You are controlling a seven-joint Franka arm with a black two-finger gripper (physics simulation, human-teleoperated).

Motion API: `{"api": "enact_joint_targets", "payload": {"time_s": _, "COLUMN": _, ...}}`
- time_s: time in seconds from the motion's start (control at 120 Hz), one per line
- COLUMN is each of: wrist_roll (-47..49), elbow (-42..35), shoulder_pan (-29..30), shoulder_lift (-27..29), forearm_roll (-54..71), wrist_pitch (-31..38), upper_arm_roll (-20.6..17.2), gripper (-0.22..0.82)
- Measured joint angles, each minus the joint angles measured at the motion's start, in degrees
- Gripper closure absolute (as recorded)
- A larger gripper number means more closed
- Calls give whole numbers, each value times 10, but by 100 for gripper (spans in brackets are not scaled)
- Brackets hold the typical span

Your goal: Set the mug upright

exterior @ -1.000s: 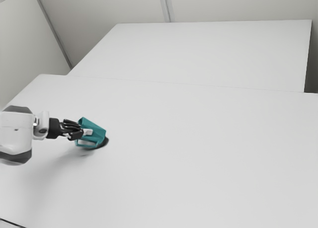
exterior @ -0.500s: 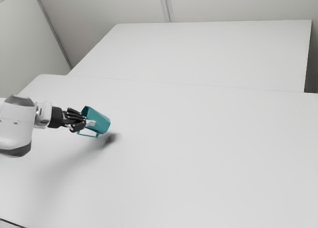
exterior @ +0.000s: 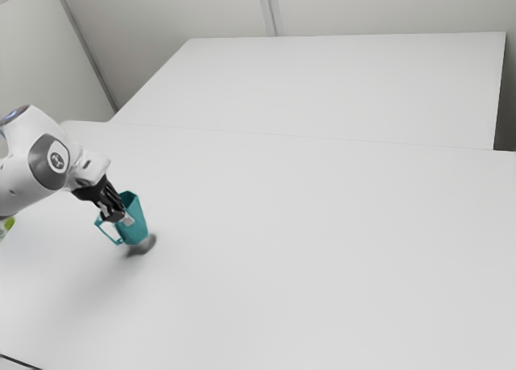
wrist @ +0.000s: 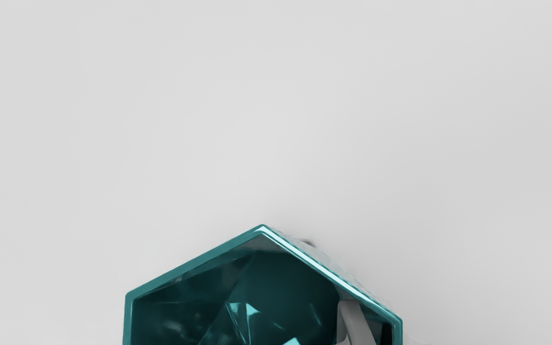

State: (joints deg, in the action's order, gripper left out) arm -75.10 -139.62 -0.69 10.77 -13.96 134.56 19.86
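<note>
Exterior view: the arm (exterior: pixel 36 168) is coming in from the exterior view's left and is reaching out over the white table (exterior: pixel 322 249). The gripper (exterior: pixel 121 216) is slanting downward and is pinching the wall of the teal mug (exterior: pixel 135 225) between its 2 fingers. 1 pale fingertip (exterior: pixel 129 220) is resting against the outer side of that wall. The mug is hanging above the table, near the exterior view's left, and its dark shadow (exterior: pixel 143 247) is lying just beneath the base. The mouth is facing upward, and the body is leaning slightly, the rim tipping toward the exterior view's left. The handle (exterior: pixel 108 232) is pointing toward the exterior view's left.

A green patch (exterior: pixel 7 226) is showing below the arm at the exterior view's left edge; its nature is remaining unclear. A dark line (exterior: pixel 20 362) is crossing the near left corner.

Wrist view: the mug's open mouth is facing the camera, and 4 straight rim edges are showing. 1 grey finger (wrist: pixel 352 318) is reaching inside, close by the wall. Glossy highlights are breaking up the dark teal interior.
</note>
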Motion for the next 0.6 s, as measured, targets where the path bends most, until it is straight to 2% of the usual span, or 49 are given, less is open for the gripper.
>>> {"api": "enact_joint_targets", "payload": {"time_s": 0.208, "wrist_roll": 150, "elbow": 0, "shoulder_pan": -48, "shoulder_lift": 14, "forearm_roll": 85, "wrist_pitch": 7, "upper_arm_roll": -2, "gripper": 79}}
{"api": "enact_joint_targets", "payload": {"time_s": 0.6, "wrist_roll": 344, "elbow": -2, "shoulder_pan": -108, "shoulder_lift": 6, "forearm_roll": 115, "wrist_pitch": 26, "upper_arm_roll": -25, "gripper": 79}}
